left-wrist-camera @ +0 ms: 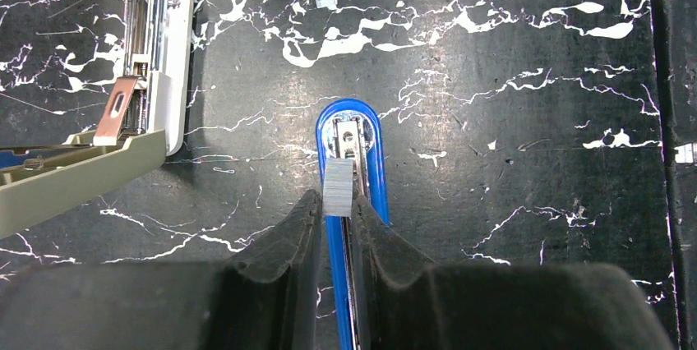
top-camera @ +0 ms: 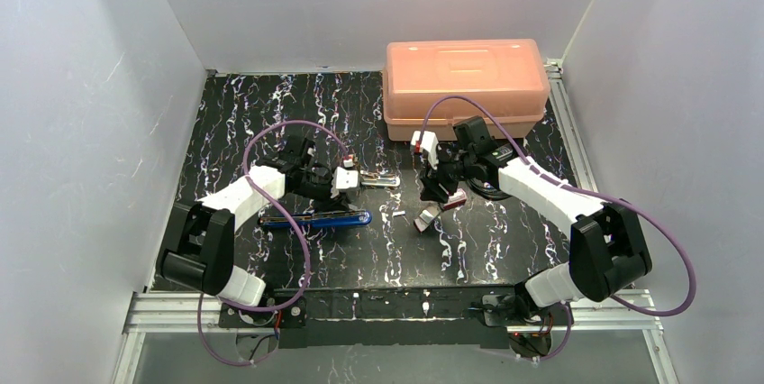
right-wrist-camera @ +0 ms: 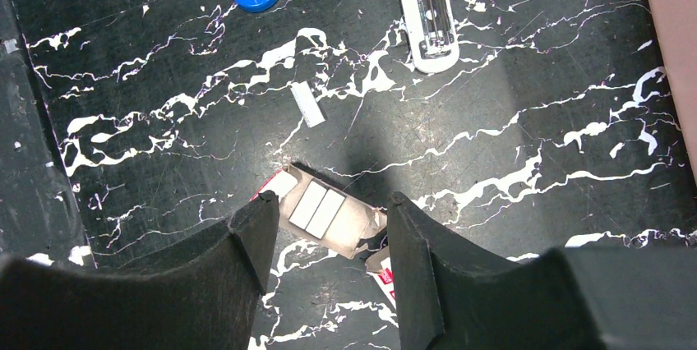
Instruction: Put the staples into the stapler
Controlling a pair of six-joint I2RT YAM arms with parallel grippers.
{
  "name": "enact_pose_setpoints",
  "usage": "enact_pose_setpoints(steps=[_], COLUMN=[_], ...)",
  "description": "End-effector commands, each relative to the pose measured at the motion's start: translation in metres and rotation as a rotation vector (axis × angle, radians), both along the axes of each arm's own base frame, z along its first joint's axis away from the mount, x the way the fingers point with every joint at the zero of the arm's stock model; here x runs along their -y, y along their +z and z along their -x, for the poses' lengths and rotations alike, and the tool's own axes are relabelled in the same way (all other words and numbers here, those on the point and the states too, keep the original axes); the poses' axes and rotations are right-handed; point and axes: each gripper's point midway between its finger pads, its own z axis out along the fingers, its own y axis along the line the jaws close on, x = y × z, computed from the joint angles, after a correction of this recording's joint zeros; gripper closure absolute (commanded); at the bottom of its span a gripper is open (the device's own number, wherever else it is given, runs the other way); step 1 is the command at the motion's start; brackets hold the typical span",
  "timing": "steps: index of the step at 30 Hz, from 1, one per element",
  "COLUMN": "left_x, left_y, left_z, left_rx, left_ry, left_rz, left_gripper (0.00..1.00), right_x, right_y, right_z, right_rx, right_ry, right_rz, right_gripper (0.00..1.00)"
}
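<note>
In the left wrist view my left gripper [left-wrist-camera: 337, 202] is shut on a short silvery strip of staples [left-wrist-camera: 338, 188]. It hangs right over the open blue stapler [left-wrist-camera: 353, 140], whose metal channel runs between my fingers. From above, the left gripper [top-camera: 347, 179] sits just behind the blue stapler [top-camera: 315, 218]. My right gripper [right-wrist-camera: 333, 202] is open above the pale slide-out tray [right-wrist-camera: 349, 231], which holds two more strips [right-wrist-camera: 319, 206]. The red box [right-wrist-camera: 382, 272] lies beside the tray. A loose strip [right-wrist-camera: 308, 105] lies on the table between the arms.
A white stapler [left-wrist-camera: 152, 62] lies opened to the left of the blue one, also seen in the top view as the white stapler [top-camera: 378, 181]. An orange lidded case [top-camera: 466, 86] stands at the back right. White walls enclose the black marbled table [top-camera: 504, 249].
</note>
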Motion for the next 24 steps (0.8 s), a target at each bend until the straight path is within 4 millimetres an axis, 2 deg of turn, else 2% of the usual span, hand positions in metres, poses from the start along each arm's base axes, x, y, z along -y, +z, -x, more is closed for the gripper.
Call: enact_pose_setpoints(steps=[1,24], left_x=[0.002,0.0039], left_y=[-0.0005,-0.0012], left_z=[0.0054,0.0108], left_rx=[-0.025,-0.042], left_ry=[-0.009,-0.011], left_rz=[-0.004,-0.022], left_gripper=[1.0,1.0], right_x=[0.0001,0.0026], right_y=[0.0044,-0.0001], right_z=[-0.0056,-0.0072], right_rx=[0.038,0.029], right_ry=[0.003,-0.005], right_rz=[-0.017,-0.005], right_gripper=[0.42,0.43])
